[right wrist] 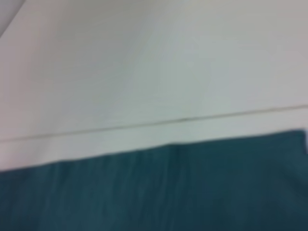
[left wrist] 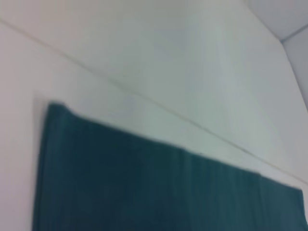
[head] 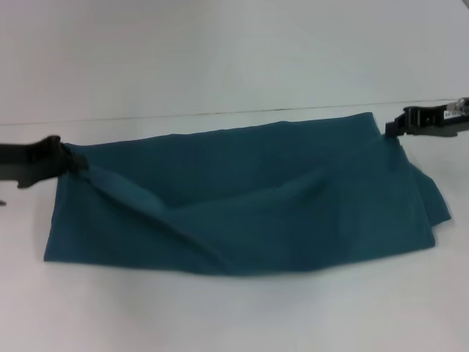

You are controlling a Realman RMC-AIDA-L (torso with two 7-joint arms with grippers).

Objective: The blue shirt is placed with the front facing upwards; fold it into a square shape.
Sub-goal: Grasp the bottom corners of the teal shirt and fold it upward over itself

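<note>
Blue shirt [head: 249, 198] lies across the white table [head: 220, 59] as a wide folded band, strung between my two grippers. Only plain teal faces up.

Left gripper [head: 67, 160] is at the band's far corner on its side, cloth bunched right at its tip, so I read it as pinching the fabric. Right gripper [head: 393, 127] sits at the opposite far corner, touching the edge; it looks pinched on cloth too, though the fingers themselves are too blurred to be sure.

Handling, my judgement: light, soft, fully limp cotton. No stiffness, it sags between the grippers. A diagonal ridge runs from the left gripper's corner toward the middle, so tension is uneven. The layers will likely slide on each other if dragged. Not fragile, not slippery on the table.

Where to hold: the corners, right where both grippers are now. Pinch through all layers, or the lower one gets left behind. The right end already shows a loose layer sticking out beyond the right gripper.

Writing: none readable. No lettering, collar or label visible in any view. Both wrist views show only the shirt's straight far edge and a seam line on the table.
</note>
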